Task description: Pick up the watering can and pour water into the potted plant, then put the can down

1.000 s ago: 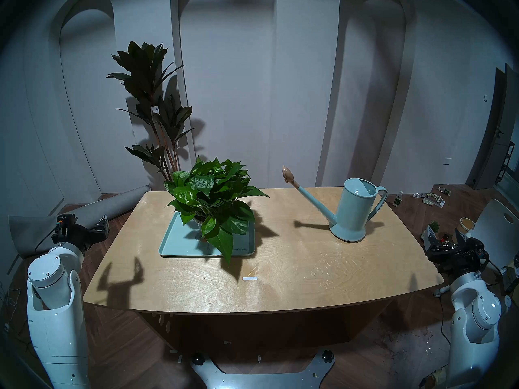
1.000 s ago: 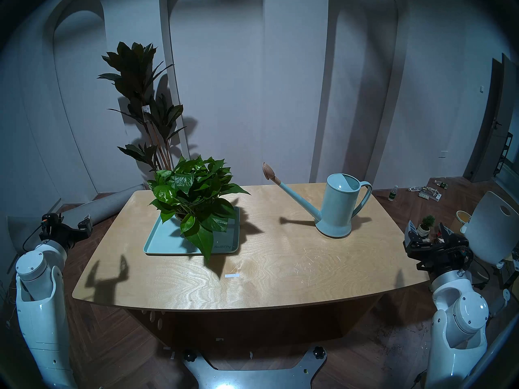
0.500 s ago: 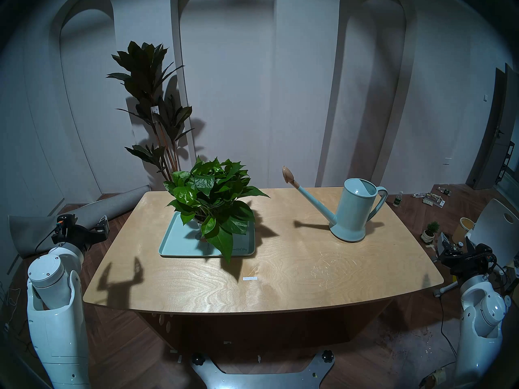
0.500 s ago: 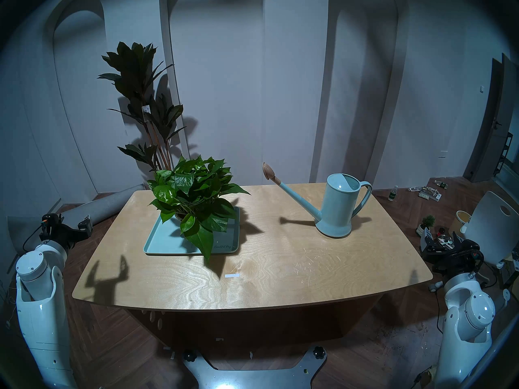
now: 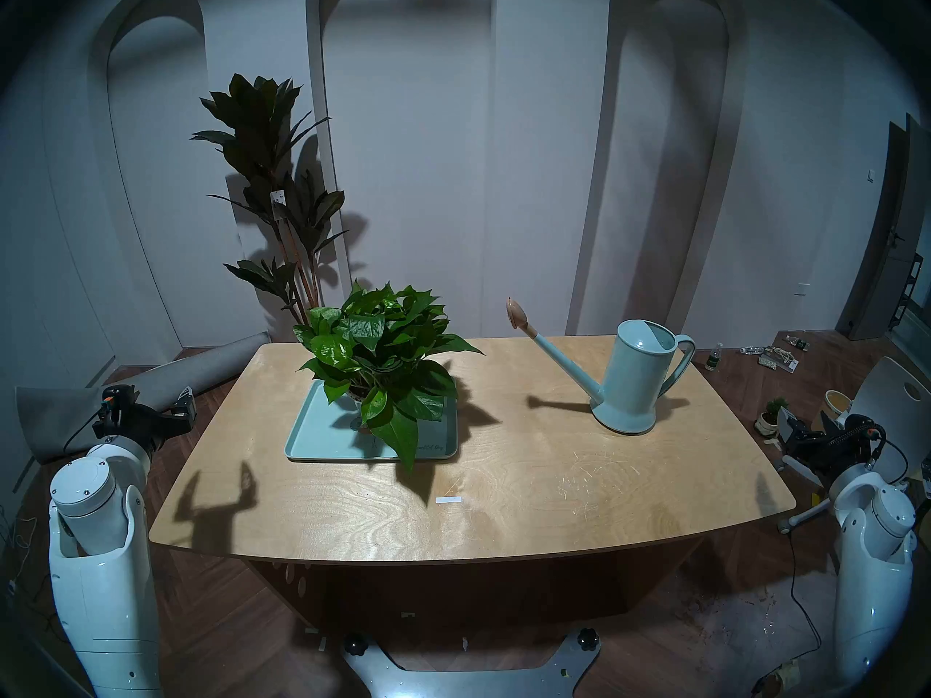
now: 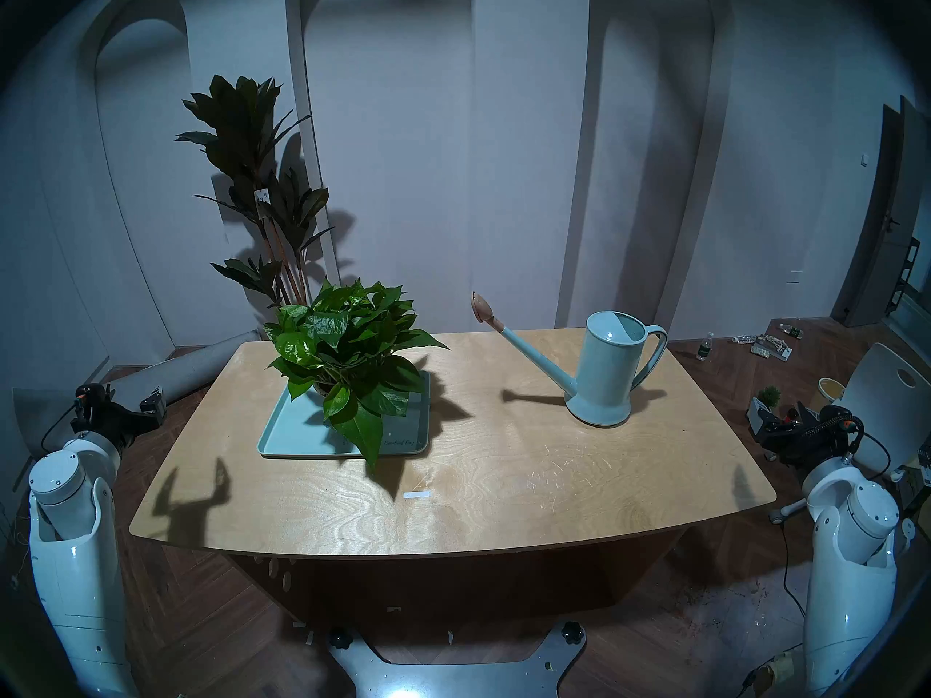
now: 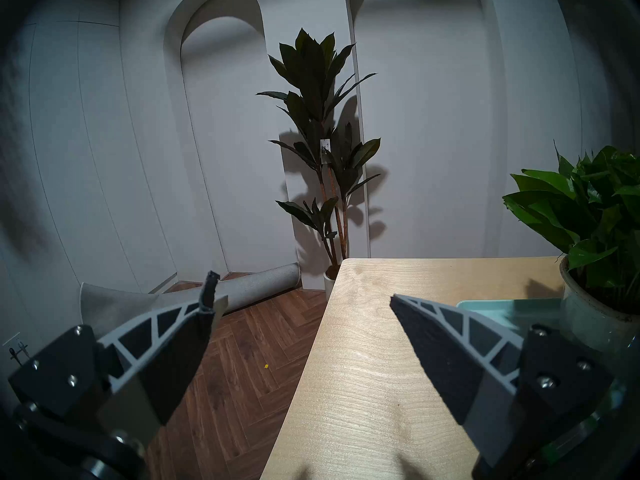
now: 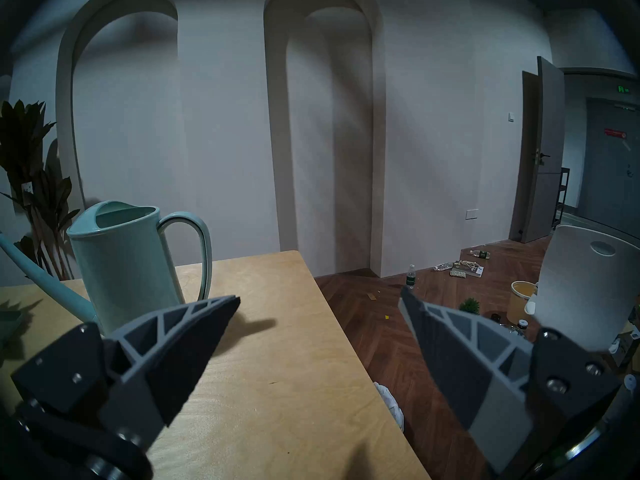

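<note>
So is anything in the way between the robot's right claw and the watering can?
No. Only bare table lies between the open right gripper and the watering can, handle toward it.

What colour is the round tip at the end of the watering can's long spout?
The tip of the watering can is tan, a pinkish light brown. The head views show it best.

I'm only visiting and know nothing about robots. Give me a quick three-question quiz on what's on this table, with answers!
1. True or false: the watering can lies on its side.
2. What does the potted plant stand on? A) bare table B) a pale green tray C) the floor
3. Fill in: the can's spout points toward the ____.

Key:
1. False: it stands upright on the table.
2. B, the tray.
3. Potted plant; the handle faces the right gripper, whose fingers hold nothing.
</note>
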Available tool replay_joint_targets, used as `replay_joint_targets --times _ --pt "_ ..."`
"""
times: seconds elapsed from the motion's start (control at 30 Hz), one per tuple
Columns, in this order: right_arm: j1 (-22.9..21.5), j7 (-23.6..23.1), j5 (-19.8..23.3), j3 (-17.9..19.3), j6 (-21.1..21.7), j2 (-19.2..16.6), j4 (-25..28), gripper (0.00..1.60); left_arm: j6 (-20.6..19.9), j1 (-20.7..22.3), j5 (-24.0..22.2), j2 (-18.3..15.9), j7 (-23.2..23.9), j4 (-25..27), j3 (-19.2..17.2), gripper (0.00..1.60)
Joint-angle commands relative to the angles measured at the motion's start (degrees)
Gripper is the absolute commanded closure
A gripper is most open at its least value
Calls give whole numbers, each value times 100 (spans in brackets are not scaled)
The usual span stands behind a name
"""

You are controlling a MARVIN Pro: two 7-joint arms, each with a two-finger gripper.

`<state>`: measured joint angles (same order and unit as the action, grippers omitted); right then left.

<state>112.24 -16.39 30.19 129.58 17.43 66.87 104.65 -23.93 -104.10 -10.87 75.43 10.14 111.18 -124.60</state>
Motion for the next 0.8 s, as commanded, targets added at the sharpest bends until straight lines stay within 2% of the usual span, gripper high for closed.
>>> replay_joint_targets --times 0.0,0.07,0.17,0.5,0.77 --pt "-671 -288 -175 -158 179 -668 -169 0 20 32 -2 -27 9 85 1 0" --pt "-765 -323 -212 -237 196 -758 -253 0 20 32 -2 -27 9 83 2 0" --pt "-962 -345 -395 -519 134 -945 -451 0 20 33 -2 -27 9 81 2 0" --pt "-1614 -336 -485 -1504 -13 -1581 -1283 0 21 34 -2 -28 8 80 2 0" --pt "-2024 -271 -506 -2098 -144 -1838 -1529 0 21 35 -2 -28 8 76 3 0"
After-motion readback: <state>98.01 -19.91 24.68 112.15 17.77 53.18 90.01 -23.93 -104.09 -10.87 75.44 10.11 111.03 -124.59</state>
